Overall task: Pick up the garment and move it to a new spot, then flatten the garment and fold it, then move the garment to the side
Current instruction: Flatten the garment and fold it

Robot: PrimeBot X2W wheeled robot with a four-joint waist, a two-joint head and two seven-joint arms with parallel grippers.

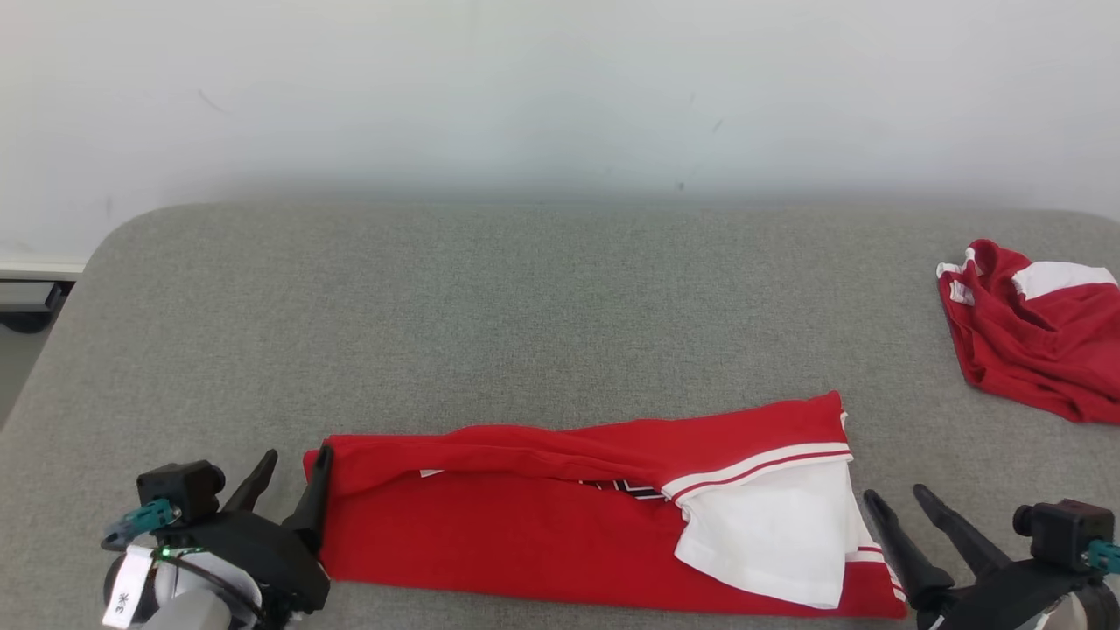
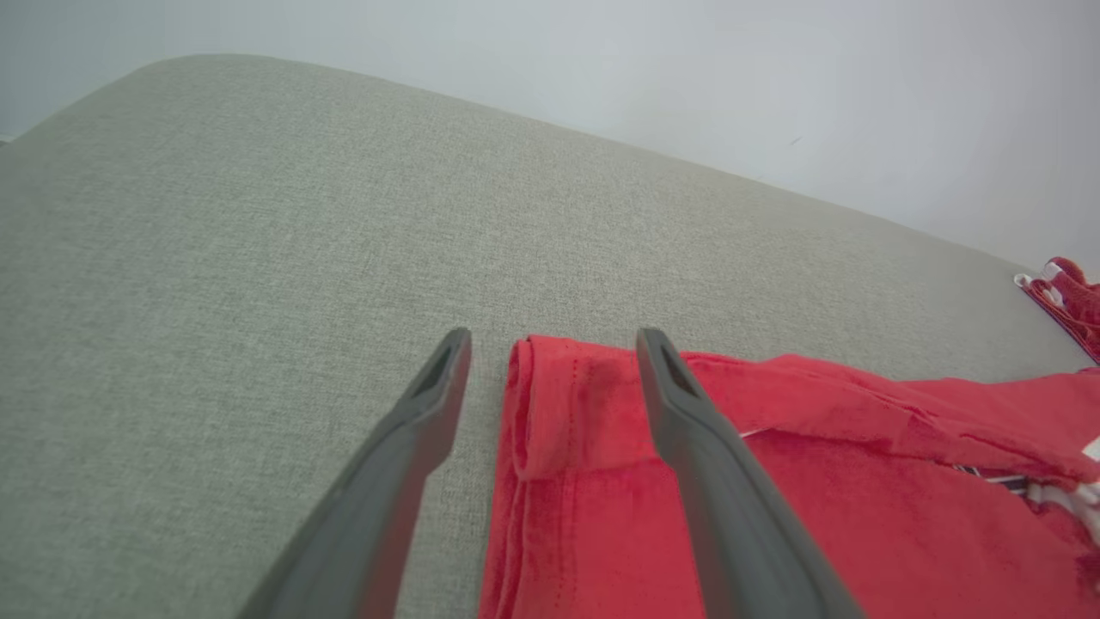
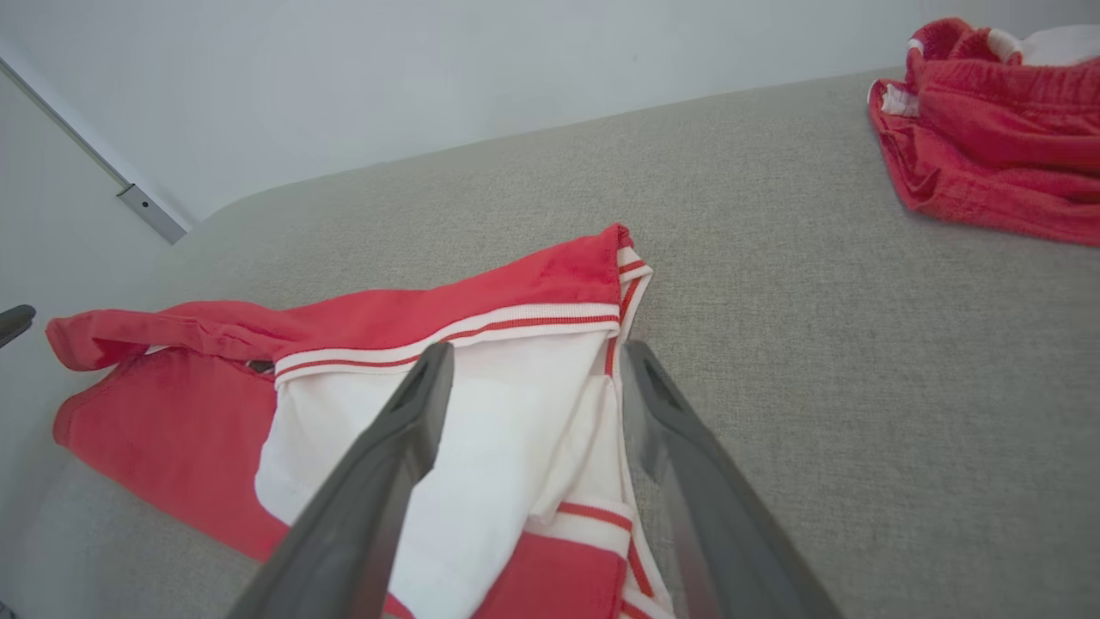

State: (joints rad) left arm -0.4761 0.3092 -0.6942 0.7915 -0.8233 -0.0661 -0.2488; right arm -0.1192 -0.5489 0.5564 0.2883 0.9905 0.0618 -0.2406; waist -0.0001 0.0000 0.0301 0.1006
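Red garment [image 1: 525,534] runs L-R — left gripper [image 1: 297,457] at L end, right gripper [image 1: 894,495] at R end, both wide, empty.

Red garment [image 1: 490,542] — white, red-striped sleeve [image 1: 770,525], grey surface [image 1: 525,297]

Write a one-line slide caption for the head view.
Left gripper and right gripper, open, flank the folded garment on a grey cushion; second garment lies apart.

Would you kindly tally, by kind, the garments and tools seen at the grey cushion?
Garments: 2, the folded red-and-white garment and the crumpled red-and-white garment at the far right.
Tools: 2, the left tool and the right tool, both open.
Total: 4
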